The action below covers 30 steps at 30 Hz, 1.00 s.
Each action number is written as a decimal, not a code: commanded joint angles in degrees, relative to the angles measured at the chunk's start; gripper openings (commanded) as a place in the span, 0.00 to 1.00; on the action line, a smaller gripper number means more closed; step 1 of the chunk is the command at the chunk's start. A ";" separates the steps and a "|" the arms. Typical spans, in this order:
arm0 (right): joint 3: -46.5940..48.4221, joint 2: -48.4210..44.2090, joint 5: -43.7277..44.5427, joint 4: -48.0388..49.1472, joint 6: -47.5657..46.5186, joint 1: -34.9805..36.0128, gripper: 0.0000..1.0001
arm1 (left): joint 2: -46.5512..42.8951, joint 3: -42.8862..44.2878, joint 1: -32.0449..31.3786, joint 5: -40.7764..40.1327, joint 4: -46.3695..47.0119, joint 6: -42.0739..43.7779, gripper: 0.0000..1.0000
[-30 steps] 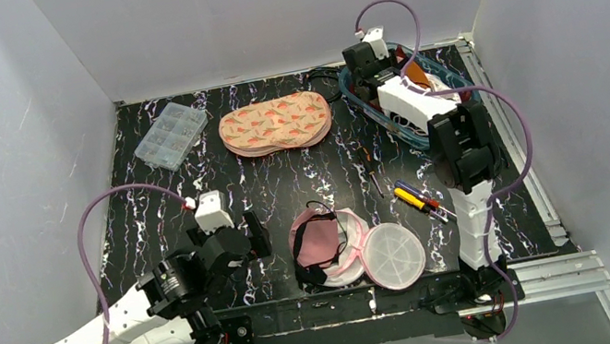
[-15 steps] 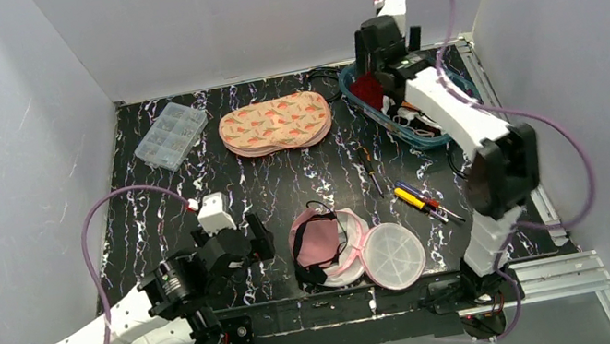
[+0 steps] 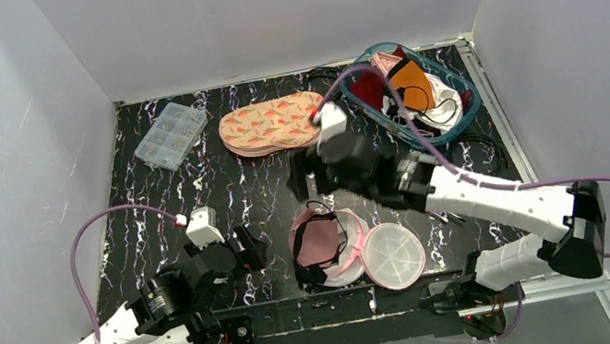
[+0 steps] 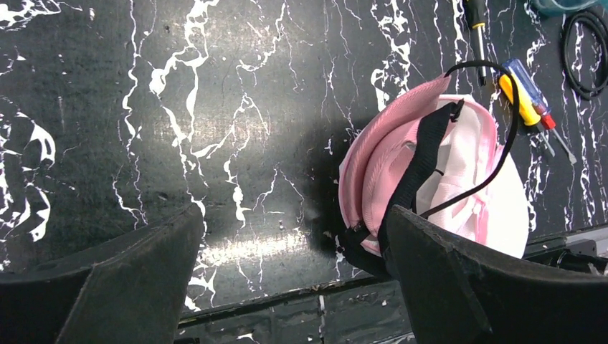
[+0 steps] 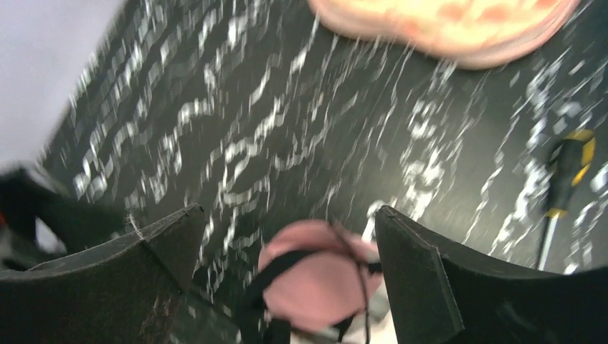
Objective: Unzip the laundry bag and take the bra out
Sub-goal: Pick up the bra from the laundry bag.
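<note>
Resting in laundry bag (image 3: 393,255), pink bra (image 3: 317,240), left fingers (image 4: 107,287), right fingers (image 5: 430,287) both spread.

The white-and-black left arm (image 3: 114,337) is pictured folded low at the near left, its left gripper (image 4: 290,222) held with black fingers (image 4: 129,279) spread wide. The white right arm (image 3: 492,195) is stretched leftward across the middle, the right gripper (image 5: 287,215) likewise parted, though its wrist view is blurred.
</note>
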 commanded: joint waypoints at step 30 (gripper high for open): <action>-32.35 -38.59 7.50 -1.97 9.26 6.63 0.97 | 37.32 1.42 16.70 45.55 32.04 21.44 0.80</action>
